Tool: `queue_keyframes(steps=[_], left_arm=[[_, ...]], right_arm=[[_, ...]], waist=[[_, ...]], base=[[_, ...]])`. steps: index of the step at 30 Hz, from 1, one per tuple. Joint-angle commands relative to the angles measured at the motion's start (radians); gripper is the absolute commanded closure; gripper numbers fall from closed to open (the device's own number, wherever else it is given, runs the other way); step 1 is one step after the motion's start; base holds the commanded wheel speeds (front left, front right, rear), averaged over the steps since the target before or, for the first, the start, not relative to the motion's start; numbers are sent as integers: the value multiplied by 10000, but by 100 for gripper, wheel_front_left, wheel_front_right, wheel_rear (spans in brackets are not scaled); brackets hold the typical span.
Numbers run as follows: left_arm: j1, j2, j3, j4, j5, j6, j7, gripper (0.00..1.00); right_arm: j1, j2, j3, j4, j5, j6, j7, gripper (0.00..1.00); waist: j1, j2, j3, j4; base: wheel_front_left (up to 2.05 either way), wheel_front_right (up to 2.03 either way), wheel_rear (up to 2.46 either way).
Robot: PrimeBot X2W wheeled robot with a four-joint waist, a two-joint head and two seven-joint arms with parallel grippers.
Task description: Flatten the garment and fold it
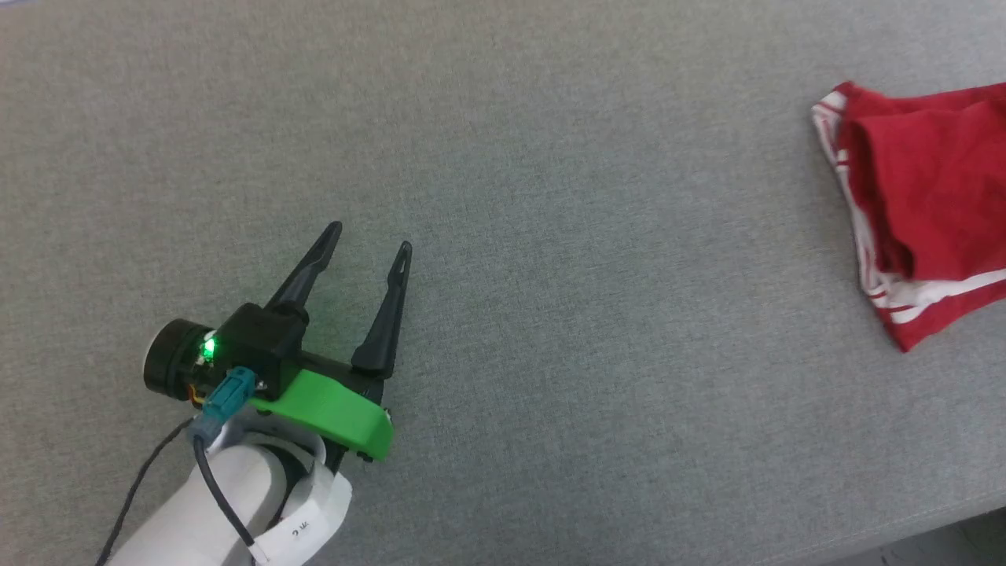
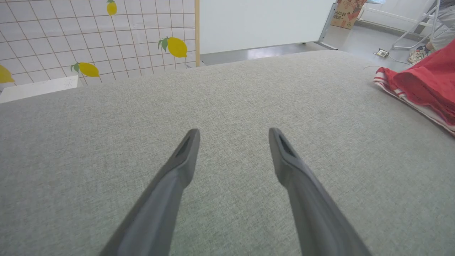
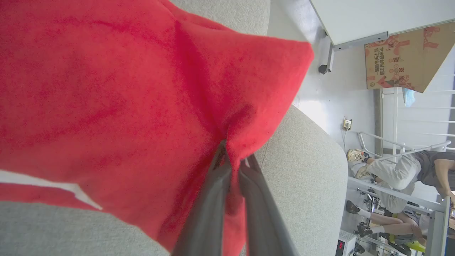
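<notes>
The garment [image 1: 927, 212] is a red shirt with red-and-white striped trim, bunched at the right edge of the grey table [image 1: 550, 236] in the head view. It also lies at the right edge of the left wrist view [image 2: 423, 85]. My left gripper [image 1: 371, 238] hovers open and empty over bare cloth at the lower left, far from the shirt; its fingers [image 2: 185, 156] stand wide apart. In the right wrist view my right gripper [image 3: 233, 156] is shut on a pinched fold of the red garment [image 3: 124, 106], lifted above the table.
A tiled screen with lemon prints [image 2: 96, 39] and a white board [image 2: 263, 21] stand beyond the table's far edge. Seated people [image 3: 394, 177], a cardboard box [image 3: 401, 60] and a floor socket [image 2: 382, 53] are off the table's right side. The table's near edge [image 1: 904, 527] runs at lower right.
</notes>
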Motion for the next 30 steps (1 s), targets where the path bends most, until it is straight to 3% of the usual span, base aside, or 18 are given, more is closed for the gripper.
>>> queue_keyframes(steps=[1,10,11,12,18,30], left_arm=[[-149,110,54,-68,171,33,35,0],[-330,161,36,-190,241,50,82,0],[-325,146,36,-153,228,52,58,0],[-292,83,37,21,182,60,-50,0],[77,-141,86,728,-188,22,-476,0],[1036,29,399,1414,-792,173,-713,0]], right_arm=[[-42,118,-213,206,-174,-21,-182,100],[-121,597,-1246,1489,-961,-21,-778,100],[-133,673,-1353,1578,-1025,-21,-785,90],[-144,874,-1556,1691,-1257,-21,-903,0],[-411,1389,-1450,1289,-820,-21,-1275,0],[409,2269,-1360,-860,2193,-21,-1932,0]], waist=[[-1,-1,344,71],[-1,-1,598,319],[-1,-1,560,329],[-1,-1,327,349],[-1,-1,-1297,417],[-1,-1,-3921,873]], base=[[0,0,0],[0,0,0],[0,0,0],[0,0,0],[0,0,0],[0,0,0]])
